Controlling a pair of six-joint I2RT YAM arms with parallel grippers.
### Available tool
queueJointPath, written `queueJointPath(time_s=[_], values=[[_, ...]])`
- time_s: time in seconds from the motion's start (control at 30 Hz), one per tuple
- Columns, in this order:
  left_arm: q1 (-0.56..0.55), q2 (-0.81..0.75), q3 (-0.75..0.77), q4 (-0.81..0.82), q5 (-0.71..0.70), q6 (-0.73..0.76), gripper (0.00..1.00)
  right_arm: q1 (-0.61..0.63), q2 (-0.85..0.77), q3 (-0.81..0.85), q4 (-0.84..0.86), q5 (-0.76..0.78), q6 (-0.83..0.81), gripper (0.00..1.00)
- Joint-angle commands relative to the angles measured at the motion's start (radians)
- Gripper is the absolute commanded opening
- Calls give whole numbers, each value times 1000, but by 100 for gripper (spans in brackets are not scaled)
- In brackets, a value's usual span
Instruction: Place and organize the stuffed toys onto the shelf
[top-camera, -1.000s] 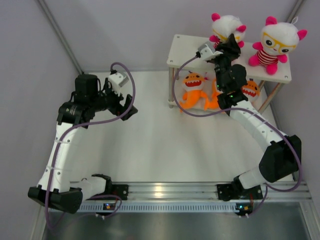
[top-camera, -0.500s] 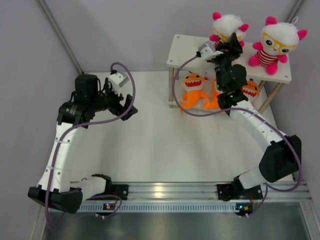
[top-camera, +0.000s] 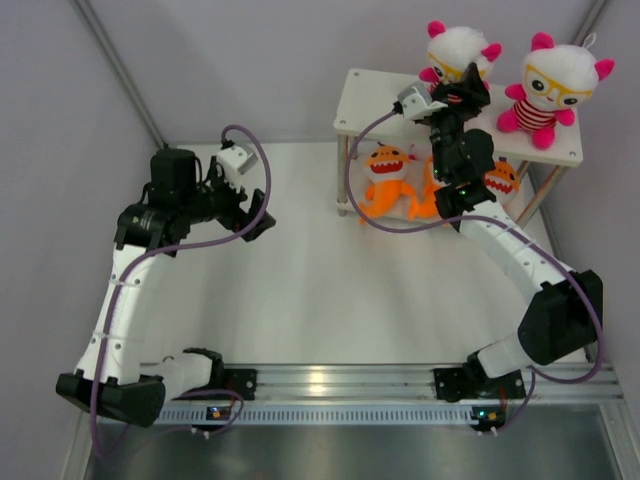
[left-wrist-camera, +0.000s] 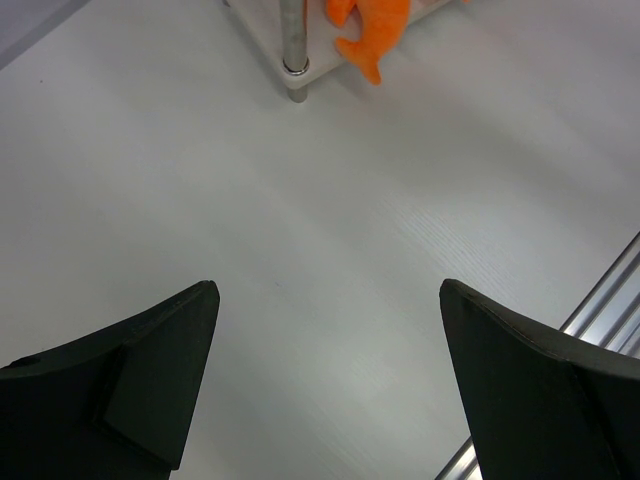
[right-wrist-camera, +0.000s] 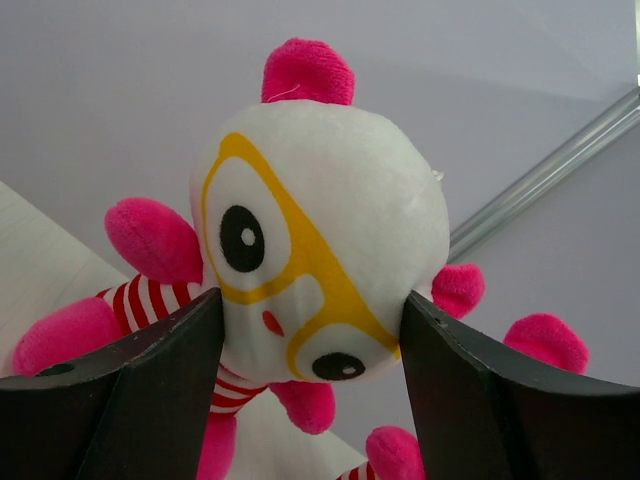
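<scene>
Right fingers (right-wrist-camera: 130, 390) are opening around a doll's head. The right wrist view shows it best: both black pads touch the cheeks and the yellow-glasses face fills the gap between them. One pink ear pokes up above the fingers, and the red-striped body shows low beside one pad.

You only get the setting from the top view. It shows the right gripper (top-camera: 458, 97) over the shelf (top-camera: 380, 100) top board, with the doll just beyond the fingertips toward the back edge. You cannot tell whether its feet rest on the board, because the arm blocks that. A second doll (top-camera: 550, 88) sits upright on the same board, off to the side of the fingers and apart from the first one. On the lower tier, under the gripper, one shark (top-camera: 385, 180) lies clear of the arm and two other sharks are partly hidden by it.

Left fingers (left-wrist-camera: 150, 390) are spread wide with nothing between them. The left gripper (left-wrist-camera: 330, 385) hangs over the table (left-wrist-camera: 300, 250). Only the left wrist view shows a shelf leg (left-wrist-camera: 293, 50) and a shark tail (left-wrist-camera: 368, 35) far ahead of the fingertips. The top view puts this gripper well apart from the shelf.
</scene>
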Motion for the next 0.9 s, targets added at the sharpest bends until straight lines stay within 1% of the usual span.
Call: queueJointPath(time_s=[0.0, 0.03, 0.13, 0.43, 0.47, 0.5, 0.6, 0.73, 0.83, 0.87], values=[[-3, -4, -4, 35, 23, -1, 98, 7, -34, 33, 48, 18, 8, 69], [-3, -4, -5, 35, 21, -1, 98, 9, -36, 34, 48, 18, 8, 70], [-3, -4, -6, 36, 23, -1, 98, 7, -36, 36, 51, 18, 10, 76], [-2, -7, -7, 33, 26, 2, 98, 6, -39, 37, 54, 18, 8, 77], [-3, -9, -7, 33, 26, 0, 98, 7, -37, 39, 54, 19, 8, 78], [-3, -8, -7, 33, 27, 2, 98, 6, -37, 40, 55, 19, 8, 81], [-3, -6, -9, 33, 29, 0, 98, 6, -39, 40, 57, 18, 7, 84], [-3, -8, -9, 33, 29, 4, 98, 6, -39, 39, 55, 18, 5, 85], [-3, -9, -9, 32, 27, 4, 98, 6, -40, 37, 57, 19, 5, 90], [-3, -9, -9, 32, 27, 2, 98, 4, -39, 37, 58, 18, 5, 93]])
